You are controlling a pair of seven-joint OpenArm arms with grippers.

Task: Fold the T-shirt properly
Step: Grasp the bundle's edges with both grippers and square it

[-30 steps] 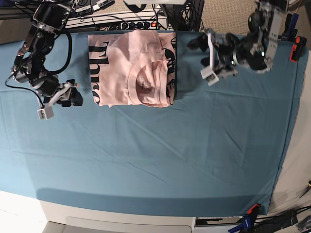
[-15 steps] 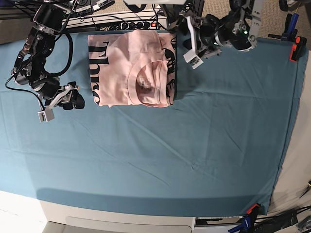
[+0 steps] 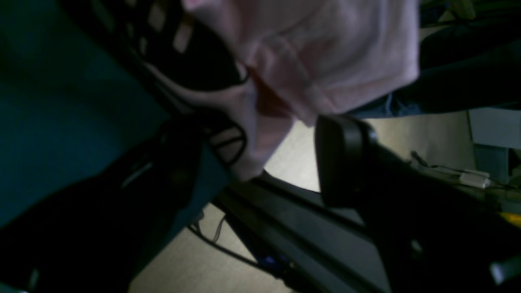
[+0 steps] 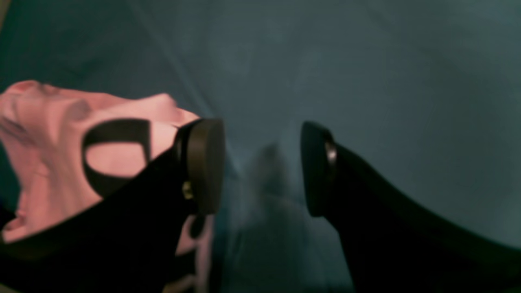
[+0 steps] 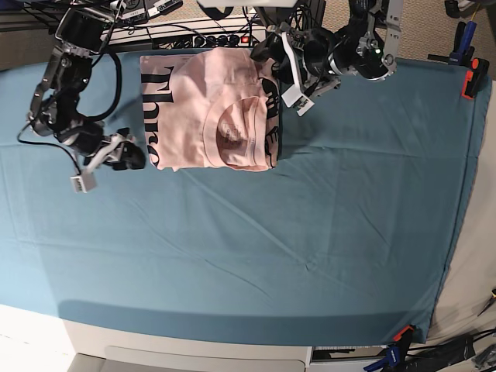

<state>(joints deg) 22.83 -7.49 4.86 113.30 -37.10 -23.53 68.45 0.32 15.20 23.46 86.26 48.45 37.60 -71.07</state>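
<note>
The pale pink T-shirt (image 5: 209, 108) lies folded into a rectangle at the back middle of the table, with black lettering showing at its left and right edges. My left gripper (image 5: 275, 68) is at the shirt's back right corner. In the left wrist view it (image 3: 264, 162) is open, and the shirt's corner (image 3: 325, 49) hangs between its fingers. My right gripper (image 5: 133, 155) is well above the cloth beside the shirt's front left corner. In the right wrist view it (image 4: 260, 171) is open and empty, with the shirt (image 4: 49, 179) just left of its left finger (image 4: 203, 162).
The teal table cloth (image 5: 310, 232) covers the whole table and has shallow wrinkles. A power strip and cables (image 5: 209, 35) run behind the table's back edge. A red clamp (image 5: 473, 77) holds the cloth at the back right. The floor (image 3: 293, 171) shows past the back edge.
My left arm has swung left along the back edge, from the bare cloth to the shirt's back right corner. My right gripper has shifted slightly right, closer to the shirt's front left corner.
</note>
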